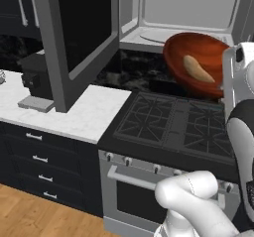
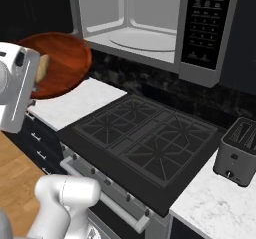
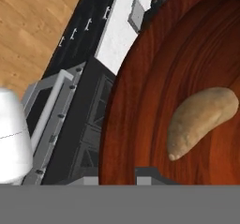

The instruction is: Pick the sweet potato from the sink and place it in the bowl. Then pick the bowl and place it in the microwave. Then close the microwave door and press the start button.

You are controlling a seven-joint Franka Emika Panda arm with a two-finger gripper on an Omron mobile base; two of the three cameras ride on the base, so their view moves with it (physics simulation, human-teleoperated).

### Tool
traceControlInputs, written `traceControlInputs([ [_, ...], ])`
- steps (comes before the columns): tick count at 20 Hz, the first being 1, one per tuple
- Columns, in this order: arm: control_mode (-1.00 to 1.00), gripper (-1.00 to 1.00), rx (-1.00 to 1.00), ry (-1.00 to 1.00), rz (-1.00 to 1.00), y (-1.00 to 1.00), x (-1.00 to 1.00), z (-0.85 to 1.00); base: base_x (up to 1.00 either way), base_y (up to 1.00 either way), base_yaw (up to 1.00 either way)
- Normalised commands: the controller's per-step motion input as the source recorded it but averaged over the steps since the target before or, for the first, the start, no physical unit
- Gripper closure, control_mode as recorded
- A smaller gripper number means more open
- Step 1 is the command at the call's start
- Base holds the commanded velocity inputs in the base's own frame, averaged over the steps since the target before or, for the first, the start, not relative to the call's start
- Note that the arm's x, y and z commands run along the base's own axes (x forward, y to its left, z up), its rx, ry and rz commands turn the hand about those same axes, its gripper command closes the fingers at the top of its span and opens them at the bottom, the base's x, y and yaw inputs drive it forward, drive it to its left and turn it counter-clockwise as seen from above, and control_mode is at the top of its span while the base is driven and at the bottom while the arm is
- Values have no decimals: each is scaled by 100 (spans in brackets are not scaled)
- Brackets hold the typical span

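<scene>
Bowl (image 1: 198, 62) held aloft, tilted, above stove (image 1: 173, 124), just below open microwave (image 1: 186, 13) mouth; judged en route to turntable (image 2: 142, 39). Fingers (image 3: 121, 175) clenched on bowl rim at near edge. Sweet potato (image 3: 199, 120) lies inside bowl, long axis slanting along bowl wall, tapered end toward fingers. Microwave door (image 1: 74, 32) swung wide, toward worktop (image 1: 69, 109) side.

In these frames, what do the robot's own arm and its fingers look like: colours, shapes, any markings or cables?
The arm is a chain of glossy white, rounded tubular segments with dark grey to black bands at the joints. The boxy white hand has a small black round detail and a thin dark seam line. Two small, dark grey, squared fingers rise at the bottom of the hand view. No cables or lettering are visible.
</scene>
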Motion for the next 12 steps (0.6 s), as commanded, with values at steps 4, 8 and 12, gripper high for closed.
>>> traceControlInputs([
  [4, -100, 100, -1, 0, -16, -21, 25, 43, 0, 0, 0],
  [8, -100, 100, 0, 0, -8, -43, 32, 35, 0, 0, 0],
  [12, -100, 100, 0, -6, -1, -26, 59, 14, 0, 0, 0],
])
